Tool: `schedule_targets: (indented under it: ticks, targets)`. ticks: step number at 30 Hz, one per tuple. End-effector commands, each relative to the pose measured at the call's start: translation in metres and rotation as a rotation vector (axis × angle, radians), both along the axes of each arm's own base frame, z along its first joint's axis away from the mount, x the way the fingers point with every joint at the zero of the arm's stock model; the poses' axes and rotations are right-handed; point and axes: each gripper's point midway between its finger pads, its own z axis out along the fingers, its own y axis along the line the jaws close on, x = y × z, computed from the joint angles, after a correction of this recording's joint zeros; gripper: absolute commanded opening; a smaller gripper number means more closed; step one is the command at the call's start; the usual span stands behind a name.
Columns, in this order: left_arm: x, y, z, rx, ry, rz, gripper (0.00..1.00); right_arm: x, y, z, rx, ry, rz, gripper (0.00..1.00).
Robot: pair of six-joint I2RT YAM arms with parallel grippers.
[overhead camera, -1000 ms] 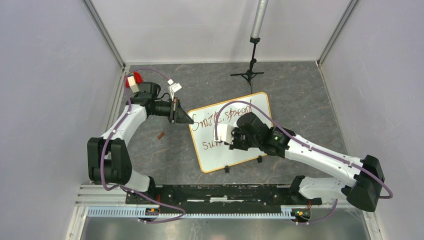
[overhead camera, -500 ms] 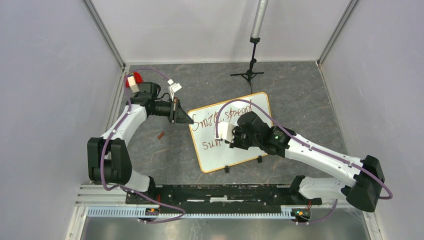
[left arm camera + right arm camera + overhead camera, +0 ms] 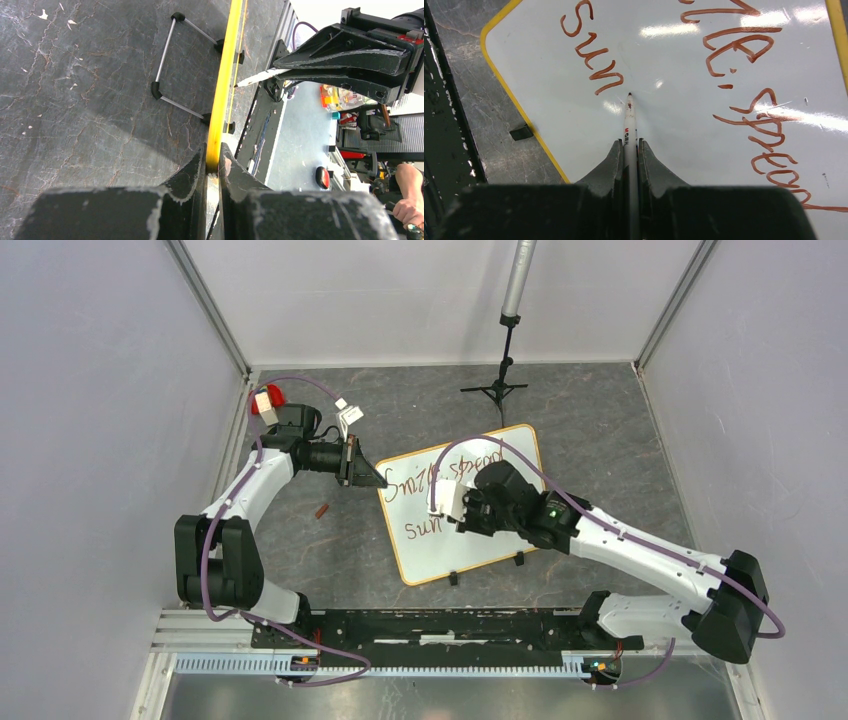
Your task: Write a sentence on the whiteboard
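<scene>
Two lines of thin dark red handwritten lettering (image 3: 744,45) stand unfinished on the flat white rectangular whiteboard with a thin orange-tan frame (image 3: 450,552), which sits askew near the middle of the dark grey marbled table (image 3: 600,430). The upper line reads roughly "Smile, spread", the lower only "sun". The right gripper (image 3: 629,145) is clamped around a slim white marker with a dark red tip (image 3: 629,114), whose point sits just past the "n"; whether it touches the surface I cannot tell. The left gripper (image 3: 212,156) pinches the board's frame edge between closed fingers. The likely trouble is spacing: the lower line slants toward "spread", so the remaining letters may crowd it. Too much pressure could push the marker back through the fingers, too little would leave broken strokes, and if the pinch on the narrow frame slips, the board would shift mid-letter.
</scene>
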Motion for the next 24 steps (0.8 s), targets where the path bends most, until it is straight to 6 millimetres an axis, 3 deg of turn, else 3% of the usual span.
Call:
schedule_targets:
  ticks: [1, 14, 24]
  targets:
    - [0.01, 0.0, -0.001, 0.03, -0.057, 0.008, 0.02, 0.016, 0.01, 0.023, 0.055, -0.054, -0.046, 0.0]
    - [0.01, 0.0, -0.001, 0.031, -0.06, 0.009, 0.02, 0.011, 0.016, 0.013, 0.035, -0.017, -0.018, 0.0]
    - [0.012, 0.0, -0.001, 0.03, -0.056, 0.009, 0.02, 0.002, -0.001, -0.008, -0.049, -0.007, 0.0, 0.0]
